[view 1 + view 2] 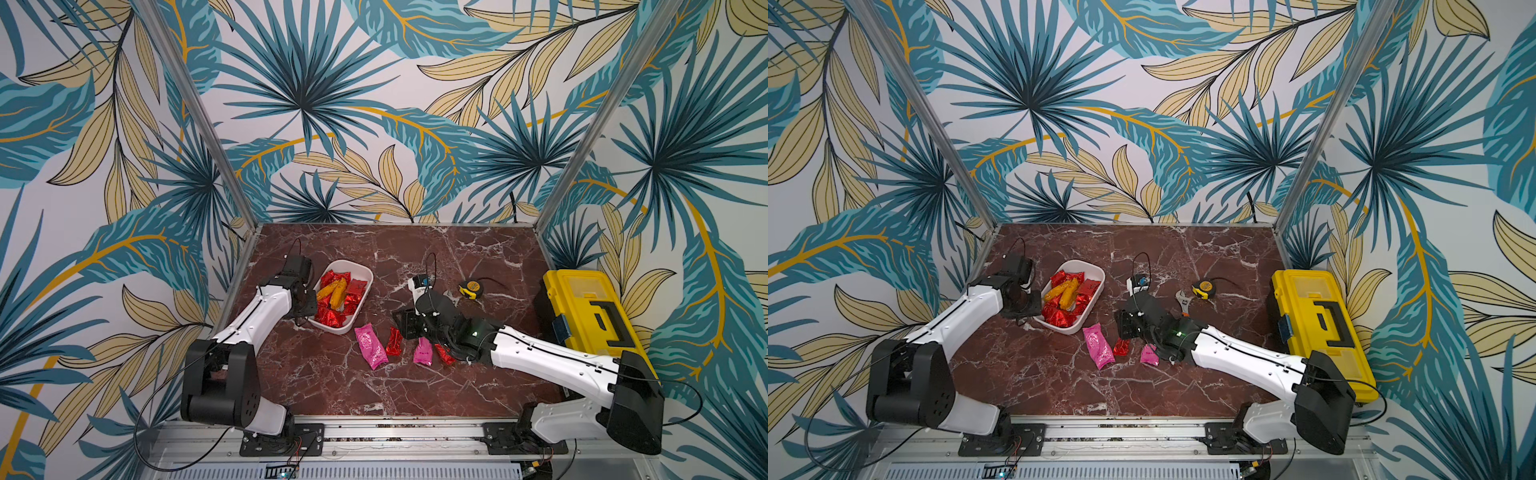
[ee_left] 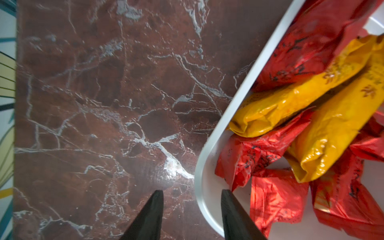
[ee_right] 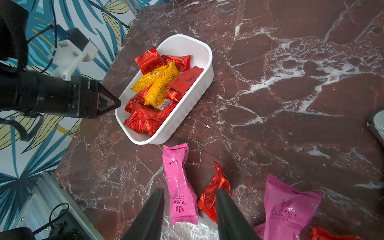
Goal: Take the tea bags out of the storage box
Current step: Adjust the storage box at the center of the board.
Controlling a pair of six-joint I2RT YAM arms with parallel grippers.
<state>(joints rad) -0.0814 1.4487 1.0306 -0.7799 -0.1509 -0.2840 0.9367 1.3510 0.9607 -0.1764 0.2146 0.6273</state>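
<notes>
Partly done: four tea bags (image 3: 179, 182), two pink and two red, lie on the table (image 1: 457, 257) beside the storage box (image 3: 193, 99), most left inside; left tool (image 2: 192, 190) released astride its rim, right tool (image 3: 190, 189) released, empty.

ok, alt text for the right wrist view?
White storage box of red and yellow tea bags on a dark marble table, left gripper at its rim. Pink and red tea bags lie loose on the table beyond the open right gripper.
</notes>
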